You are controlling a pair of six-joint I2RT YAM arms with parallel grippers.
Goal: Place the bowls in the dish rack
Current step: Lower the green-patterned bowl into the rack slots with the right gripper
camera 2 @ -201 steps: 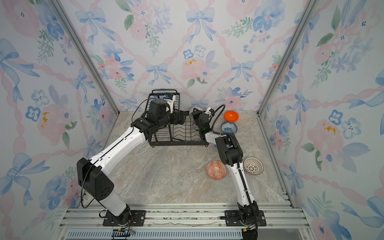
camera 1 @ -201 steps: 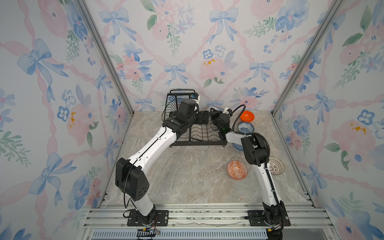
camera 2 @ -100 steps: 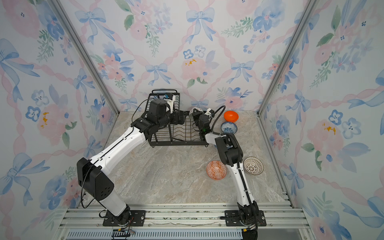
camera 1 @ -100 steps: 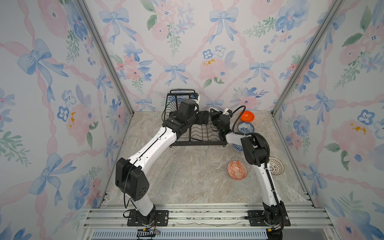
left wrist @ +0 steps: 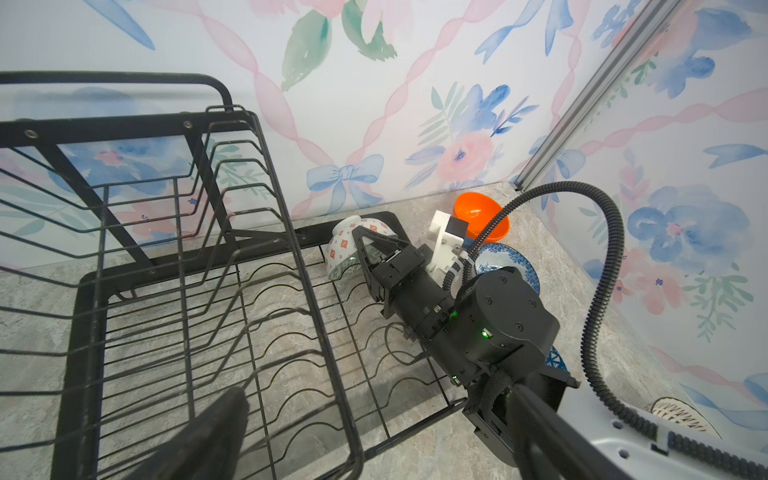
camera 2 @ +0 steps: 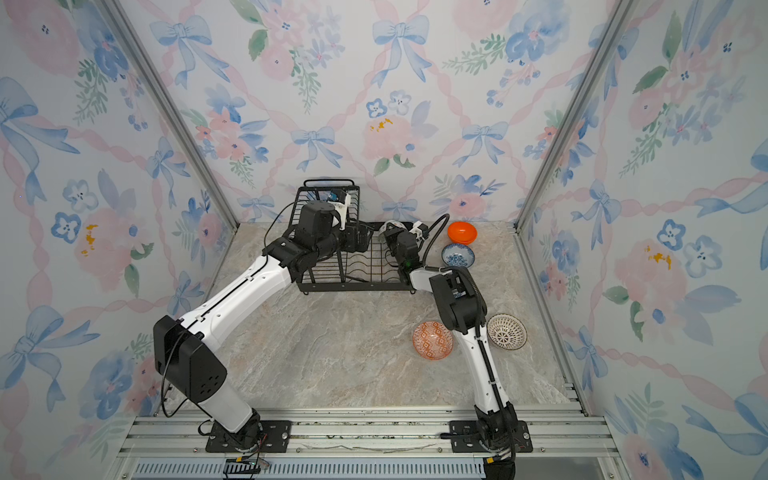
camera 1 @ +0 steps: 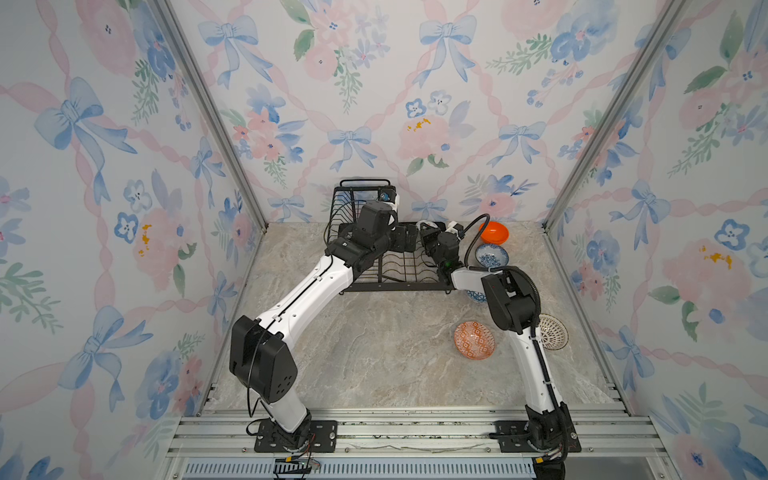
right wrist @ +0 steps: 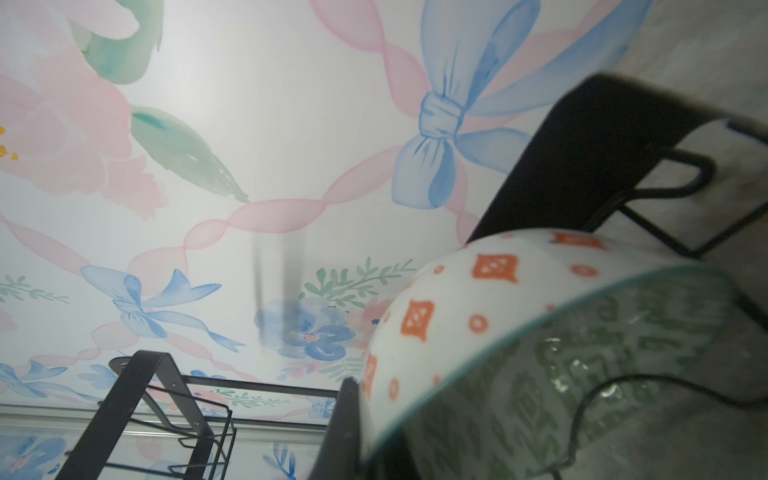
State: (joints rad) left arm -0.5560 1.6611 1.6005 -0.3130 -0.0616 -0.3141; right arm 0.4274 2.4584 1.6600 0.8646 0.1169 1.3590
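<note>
1. I count one dish rack point(camera 1: 395, 286) and six bowls. Five stand on the table right of the rack: orange bowl point(camera 1: 493, 232), blue floral bowl point(camera 1: 491, 254), dark-blue bowl point(camera 1: 476, 296), orange patterned bowl point(camera 1: 475, 340), lattice bowl point(camera 1: 552, 331).
2. My right gripper point(left wrist: 365, 249) is clamped on the sixth, the green-lined bowl point(left wrist: 343, 249), which is tipped on edge in the rack's far right corner. My left gripper point(camera 1: 409, 243) gapes wide above the rack.
3. Only the wrist views show that grip clearly.
4. The table point(camera 1: 374, 353) looks like marble, and the walls point(camera 1: 374, 104) are papered with bows.
</note>
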